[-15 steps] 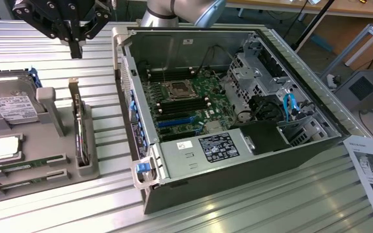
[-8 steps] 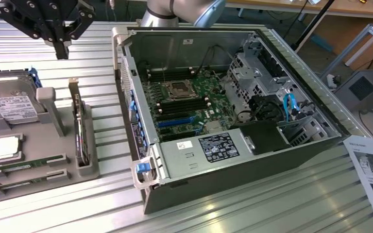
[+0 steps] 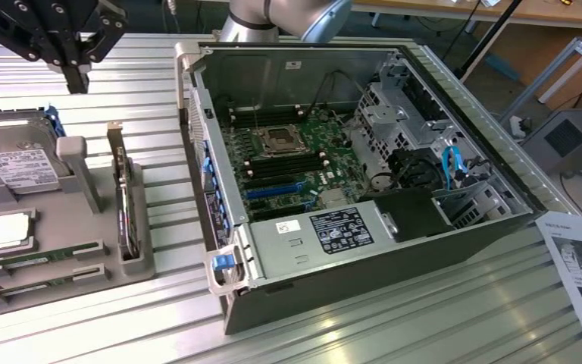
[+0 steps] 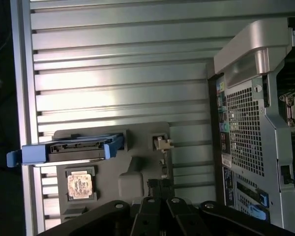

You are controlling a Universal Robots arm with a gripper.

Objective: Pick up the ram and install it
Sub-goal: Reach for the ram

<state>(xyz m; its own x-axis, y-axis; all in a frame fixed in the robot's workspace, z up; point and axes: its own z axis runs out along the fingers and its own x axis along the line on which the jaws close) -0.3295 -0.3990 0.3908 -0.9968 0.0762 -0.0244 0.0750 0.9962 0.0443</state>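
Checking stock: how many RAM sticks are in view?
2. One ram sits in the gray tray at the exterior view's left; the other ram lies just nearer the camera. Any inside the case may be hidden.

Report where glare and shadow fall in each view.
Exterior view: glare streaks on the metal table near the computer case, whose near wall lies in shadow; the gripper reads dark. Wrist view: a broad bright band crosses the table slats beside the gray holder; the gripper is dark too.
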